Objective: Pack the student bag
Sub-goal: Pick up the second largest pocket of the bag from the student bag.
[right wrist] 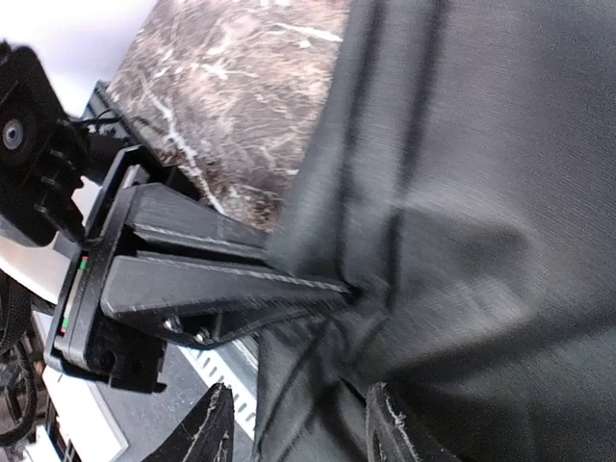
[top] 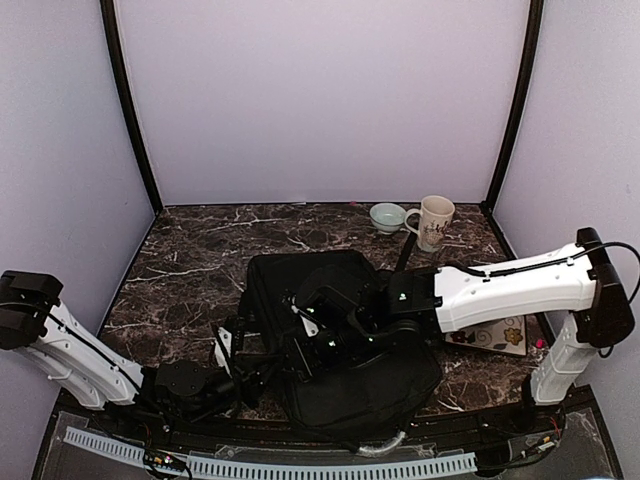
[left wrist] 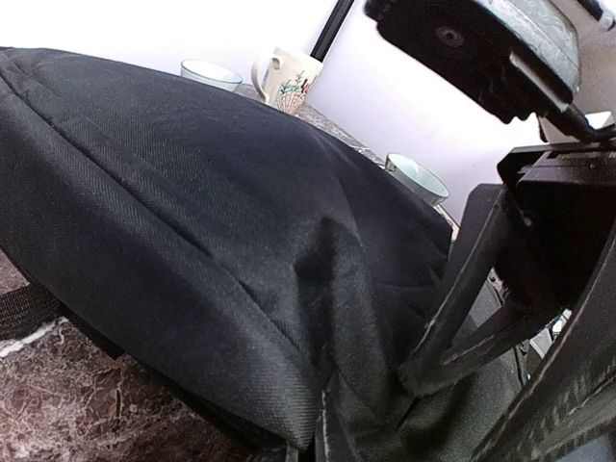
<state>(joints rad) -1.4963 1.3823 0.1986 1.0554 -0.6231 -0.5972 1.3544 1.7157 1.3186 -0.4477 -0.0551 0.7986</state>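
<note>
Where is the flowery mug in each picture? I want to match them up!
Top camera: the mug stands at the back right of the table, next to a little bowl.
Left wrist camera: the mug peeks over the black bag at the top, left of the middle, beside the bowl.
Right wrist camera: no mug here.
Shared landmark: the black bag shows in all three.
</note>
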